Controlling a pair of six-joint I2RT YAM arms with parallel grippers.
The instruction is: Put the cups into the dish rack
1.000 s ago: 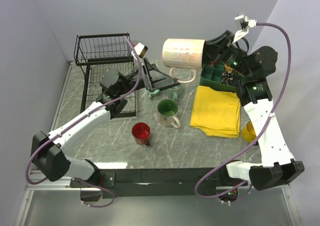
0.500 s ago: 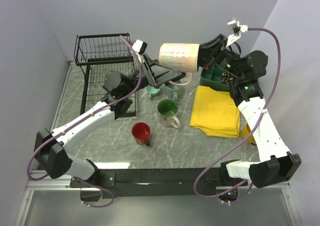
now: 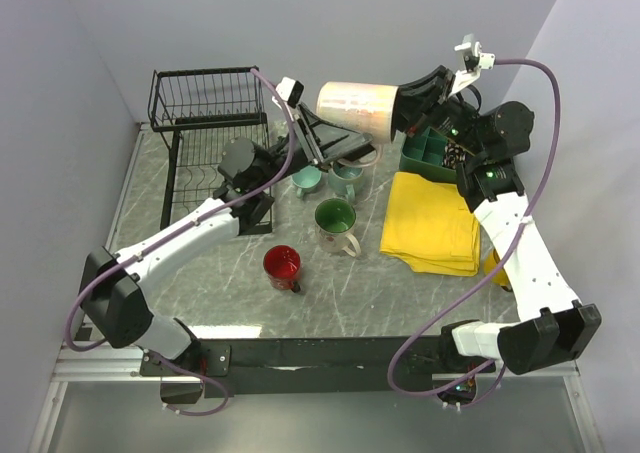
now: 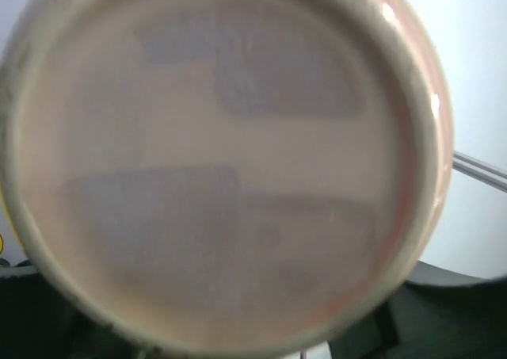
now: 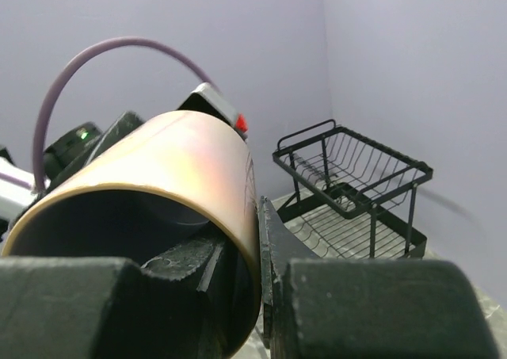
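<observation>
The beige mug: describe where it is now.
Top external view, upper centre: the beige mug is held aloft by the right gripper, between dish rack and green tray.

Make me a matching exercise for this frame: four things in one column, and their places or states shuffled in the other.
1. beige mug
2. red mug
3. yellow cloth
4. dish rack

A. far left corner
B. in the air, on its side
C. spread flat on the right
D. standing upright, nearest the front

Pairs: 1-B, 2-D, 3-C, 4-A
</observation>
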